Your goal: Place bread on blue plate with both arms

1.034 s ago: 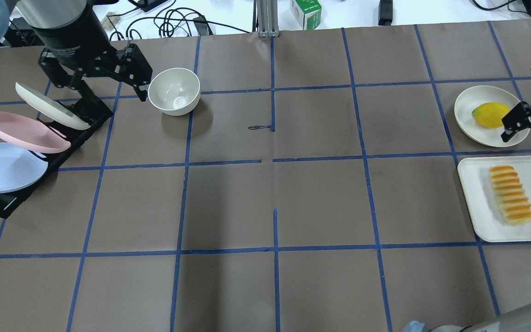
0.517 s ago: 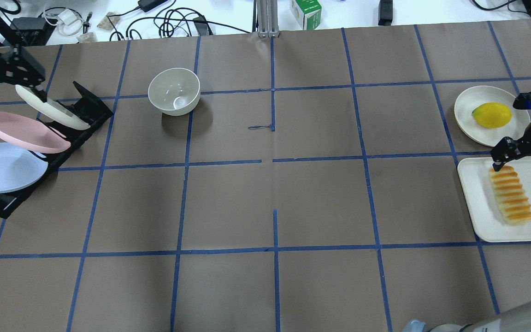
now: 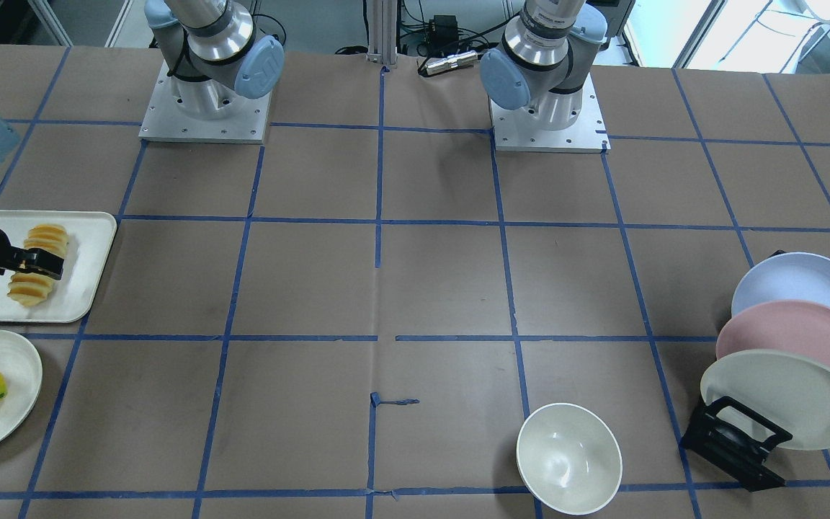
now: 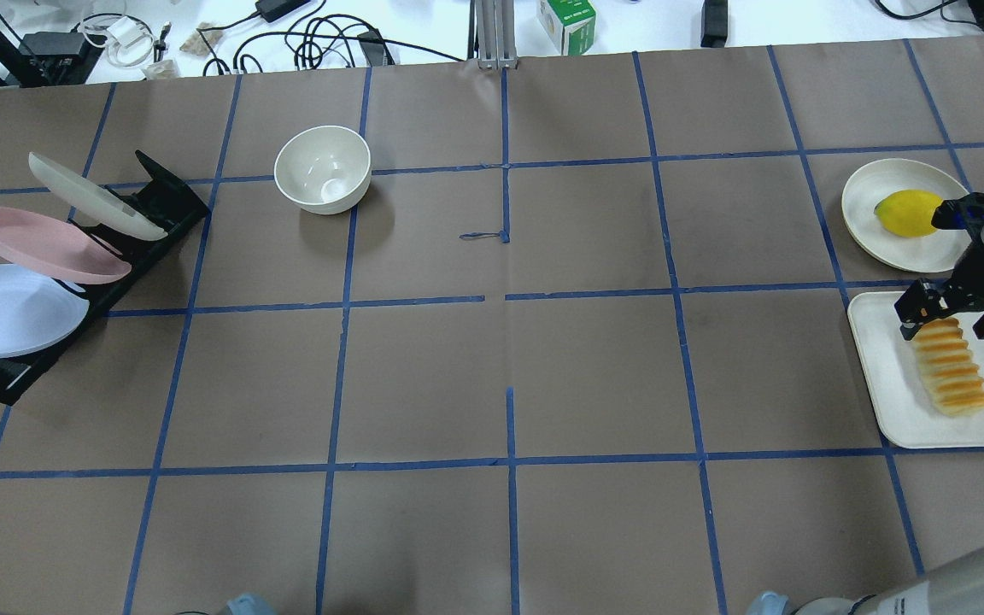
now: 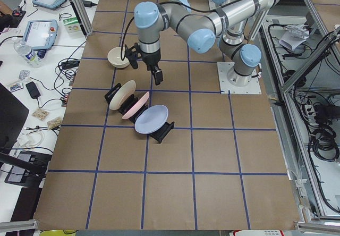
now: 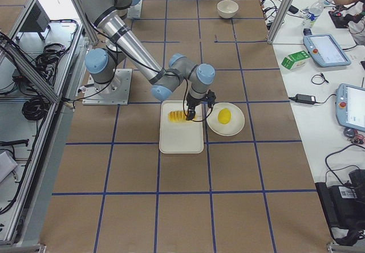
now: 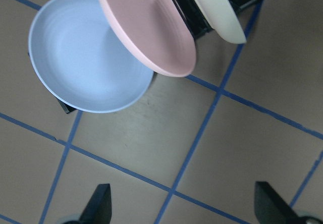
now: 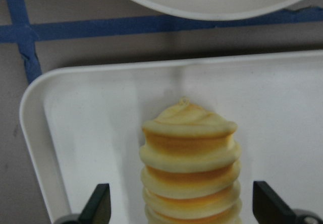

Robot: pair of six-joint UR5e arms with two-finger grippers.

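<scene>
I read this as the very start; nothing has been delivered. The bread [image 4: 946, 367] lies flat on the white tray [image 4: 872, 376] at the far right of the table. My right gripper [image 4: 949, 320] hangs over one end of the loaf, jaws spread wide to either side of it and not touching it in the wrist view. The blue plate [image 4: 9, 312] sits tilted in the black rack [image 4: 159, 201] at the far left, in the end slot beside the pink plate [image 4: 48, 243]. My left gripper [image 7: 184, 206] hovers above the table by that rack, jaws spread and holding nothing. By my reckoning everything remains: grip the loaf, pull the plate out, lay it flat, and bring the two together.
</scene>
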